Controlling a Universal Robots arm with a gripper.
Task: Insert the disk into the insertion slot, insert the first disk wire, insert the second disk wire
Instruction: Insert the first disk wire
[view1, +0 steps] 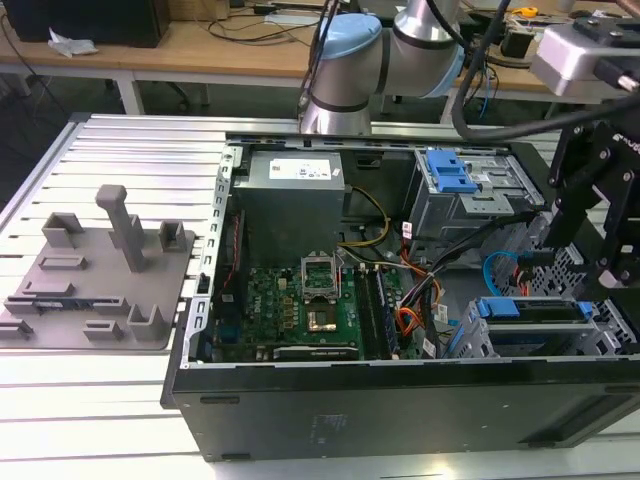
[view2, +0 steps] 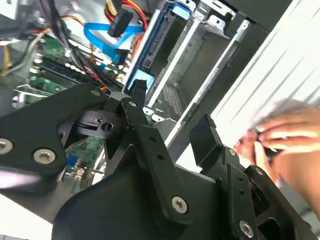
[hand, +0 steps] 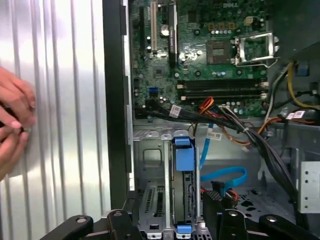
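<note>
Hanging open, the tool (view2: 171, 107) faces the disk (hand: 183, 159).

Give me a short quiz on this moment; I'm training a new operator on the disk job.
1. True or false: the disk already sits in the insertion slot.
2. Pick one. The hand is: A) shut on the disk; B) open, holding nothing; C) shut on an orange wire.
3. Fill in: the second disk wire, looping beside the disk, is coloured ____.
Key: 1 true; 2 B; 3 light blue.
</note>
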